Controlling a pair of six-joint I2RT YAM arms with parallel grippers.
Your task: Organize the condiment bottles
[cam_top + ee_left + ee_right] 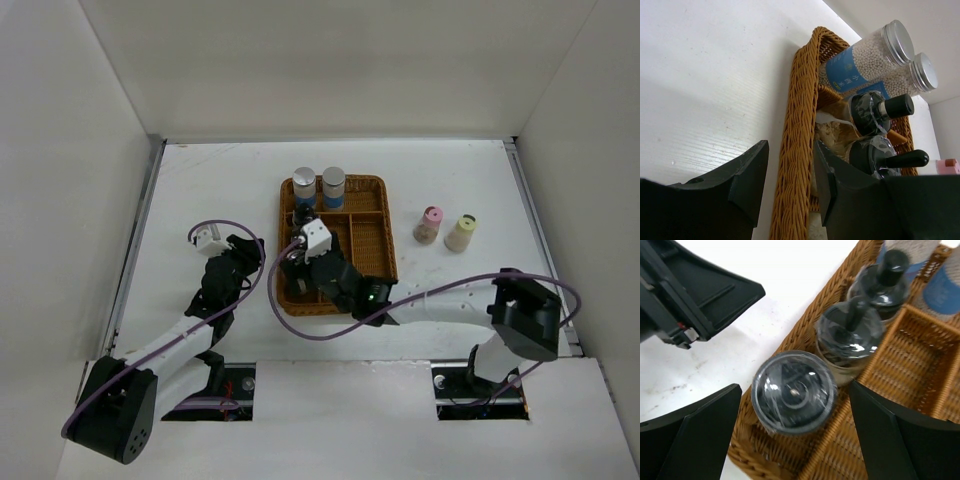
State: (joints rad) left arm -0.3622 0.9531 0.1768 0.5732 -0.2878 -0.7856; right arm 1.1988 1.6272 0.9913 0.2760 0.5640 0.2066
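Observation:
Three black-capped bottles stand in a row in the left compartment of the wicker tray. My right gripper is open above the nearest black-capped bottle, one finger on each side, not touching it. The other two stand behind it. Two silver-capped bottles with blue bands stand at the tray's back. The pink-capped bottle and the yellow-capped bottle stand on the table to the right of the tray. My left gripper is open and is above the table to the left of the tray.
The tray's middle and right compartments hold no bottles. White walls enclose the table on three sides. The left gripper's body shows close beside the tray in the right wrist view. Purple cables loop over both arms.

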